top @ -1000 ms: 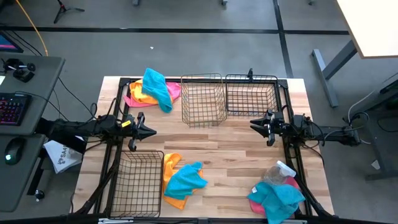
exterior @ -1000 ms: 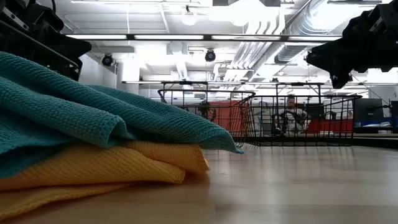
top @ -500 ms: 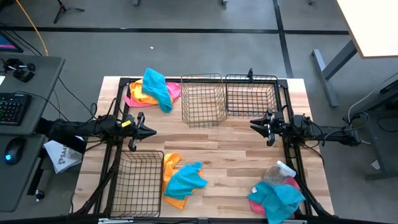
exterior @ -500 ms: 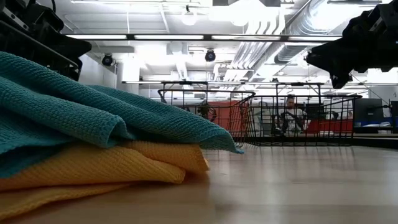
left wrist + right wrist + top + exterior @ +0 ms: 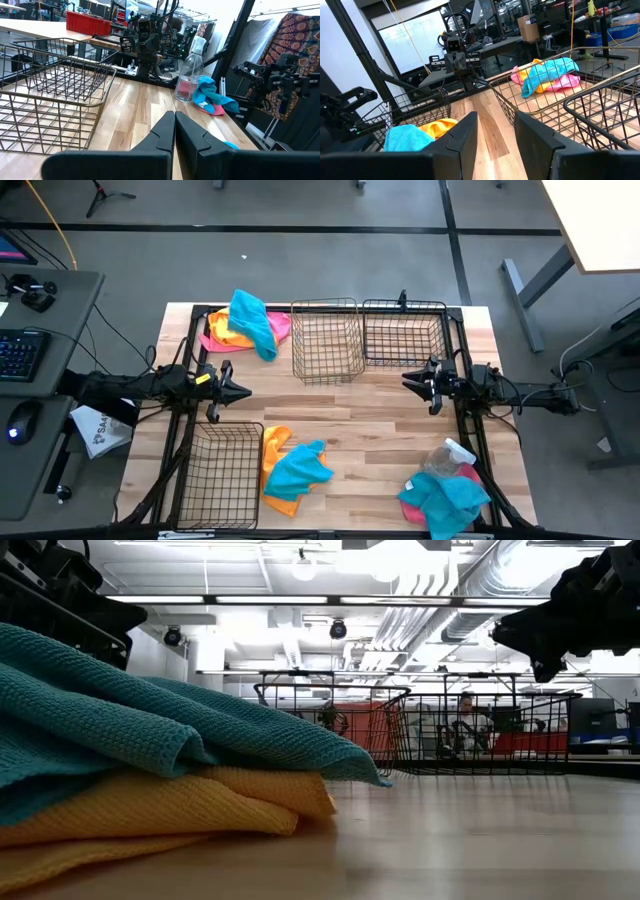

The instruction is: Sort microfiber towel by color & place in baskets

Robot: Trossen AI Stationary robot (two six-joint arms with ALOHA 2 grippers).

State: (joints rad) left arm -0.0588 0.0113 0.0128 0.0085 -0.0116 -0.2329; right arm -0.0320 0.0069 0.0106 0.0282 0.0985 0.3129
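Turquoise over yellow: the near pile (image 5: 293,472) has a blue cloth draped on an orange-yellow one, lying just beside the near basket (image 5: 218,463). A grab there could well lift both colours at once, so the wrong one ends up sorted with the right one. Near the right corner, a second pile (image 5: 446,499) of blue on pink sits touching a spray bottle (image 5: 449,457); a pull on those cloths might tip the bottle or drag it along.

Further in, the left end effector (image 5: 231,389) hovers over bare bench with fingers together, so it must open before any grasp. The right end effector (image 5: 418,383) hovers opposite it, fingers apart, holding nothing.

Beyond them stand two baskets, middle (image 5: 326,339) and right (image 5: 404,332), side by side, all three apparently empty. At the far left a third pile (image 5: 247,324) stacks blue, yellow and pink, again likely to snag together. Thin wire rims could catch a trailing cloth edge on release.
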